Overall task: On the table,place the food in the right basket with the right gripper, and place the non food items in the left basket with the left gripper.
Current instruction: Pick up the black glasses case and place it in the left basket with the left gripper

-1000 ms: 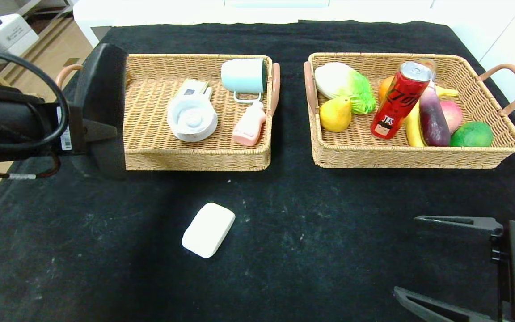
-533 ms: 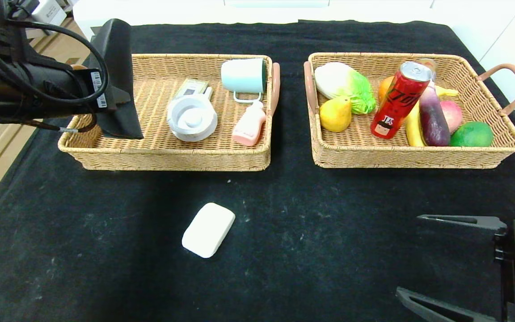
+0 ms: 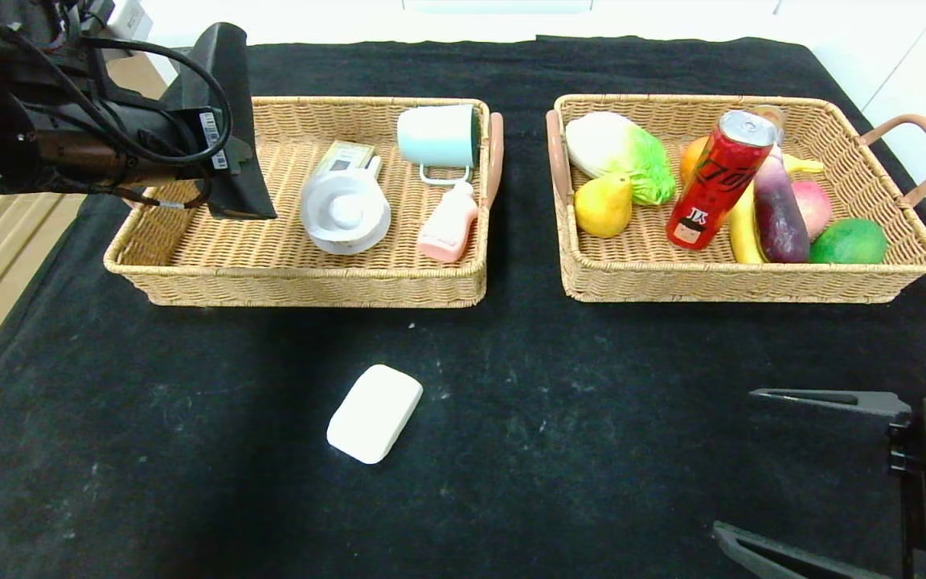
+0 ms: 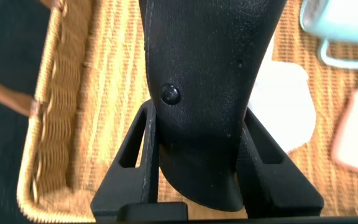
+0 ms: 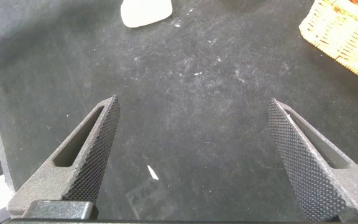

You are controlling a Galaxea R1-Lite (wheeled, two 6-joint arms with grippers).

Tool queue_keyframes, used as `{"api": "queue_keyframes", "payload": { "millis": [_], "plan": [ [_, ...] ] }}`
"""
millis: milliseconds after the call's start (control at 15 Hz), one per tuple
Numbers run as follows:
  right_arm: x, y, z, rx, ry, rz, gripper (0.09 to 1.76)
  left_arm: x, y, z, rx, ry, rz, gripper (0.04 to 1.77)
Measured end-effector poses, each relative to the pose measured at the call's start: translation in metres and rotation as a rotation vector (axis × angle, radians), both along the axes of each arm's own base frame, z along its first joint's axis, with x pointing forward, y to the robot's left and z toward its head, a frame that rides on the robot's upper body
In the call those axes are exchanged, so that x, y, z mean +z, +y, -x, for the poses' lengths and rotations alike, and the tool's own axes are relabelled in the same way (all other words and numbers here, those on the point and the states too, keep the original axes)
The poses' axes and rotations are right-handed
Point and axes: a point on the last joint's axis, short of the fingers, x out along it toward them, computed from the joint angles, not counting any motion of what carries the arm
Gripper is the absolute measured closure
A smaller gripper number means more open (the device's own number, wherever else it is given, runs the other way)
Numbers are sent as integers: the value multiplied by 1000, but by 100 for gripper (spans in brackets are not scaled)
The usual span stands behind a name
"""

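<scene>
Black cloth covers the counter [image 3: 511, 450], and two wicker baskets sit side by side toward its far edge. The left gripper [image 3: 231, 165] hangs over the left end of the left basket [image 3: 294, 277], its jaws clamped tight on the black soft case [image 3: 226, 104]; the left wrist view shows the case [image 4: 210, 93] pinched between the two fingers [image 4: 132, 168] above the basket's woven floor, and whether its lower end touches the weave cannot be told. In that basket lie a round white dish [image 3: 345, 211], a small box [image 3: 342, 157] behind it, a pale blue mug [image 3: 439, 137] on its side and a pink bottle [image 3: 448, 227] by the right wall. The white soap bar [image 3: 374, 412] lies on the cloth nearer the front edge, in front of the left basket and well apart from both grippers. The right gripper [image 3: 813, 474] rests over the front right corner of the counter with its jaws spread wide and nothing between them; the right wrist view shows only bare cloth between its fingers [image 5: 89, 155]. The right basket [image 3: 752, 281] holds the red can [image 3: 716, 181] leaning across the banana [image 3: 743, 229], the purple eggplant [image 3: 778, 207], the peach [image 3: 813, 205], a cabbage [image 3: 616, 153], a yellow pear [image 3: 604, 207], an orange [image 3: 692, 159] and a green lime [image 3: 849, 241].
</scene>
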Motion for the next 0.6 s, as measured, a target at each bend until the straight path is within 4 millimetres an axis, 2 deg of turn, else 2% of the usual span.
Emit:
{"api": "queue_keyframes", "payload": {
  "millis": [267,600],
  "plan": [
    [0,0,1,0,-2,-1,14,0,4,-15,20,-14,3,105],
    [-1,0,0,-1,3,3,14,-2,7,-24,31,-12,2,105]
  ]
}}
